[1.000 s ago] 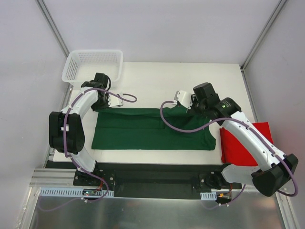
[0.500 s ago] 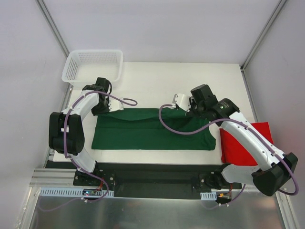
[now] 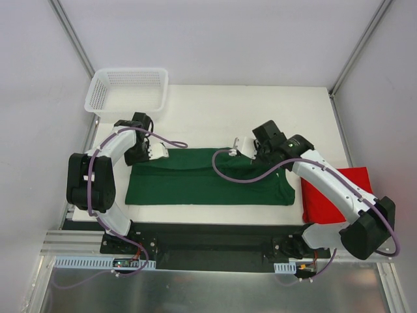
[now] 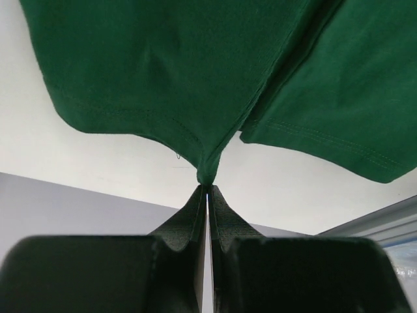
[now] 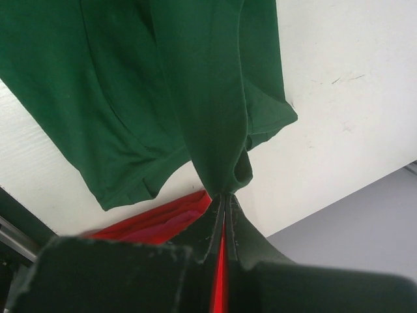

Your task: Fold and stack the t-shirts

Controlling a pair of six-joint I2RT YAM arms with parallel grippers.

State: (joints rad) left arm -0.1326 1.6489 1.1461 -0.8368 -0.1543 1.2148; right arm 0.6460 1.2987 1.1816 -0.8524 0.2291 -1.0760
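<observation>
As left gripper (image 4: 207, 188) and right gripper (image 5: 223, 197) (clamped) retreat, green t-shirt (image 3: 205, 181) follows.

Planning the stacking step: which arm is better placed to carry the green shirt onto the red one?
Probably the right. The right gripper is shut on the green shirt at the end nearest the red shirt; the left gripper pinches the opposite end.

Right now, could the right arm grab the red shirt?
Probably not yet: the right gripper is shut on the green shirt. The red shirt lies close beside that arm, so after releasing it looks reachable.
</observation>
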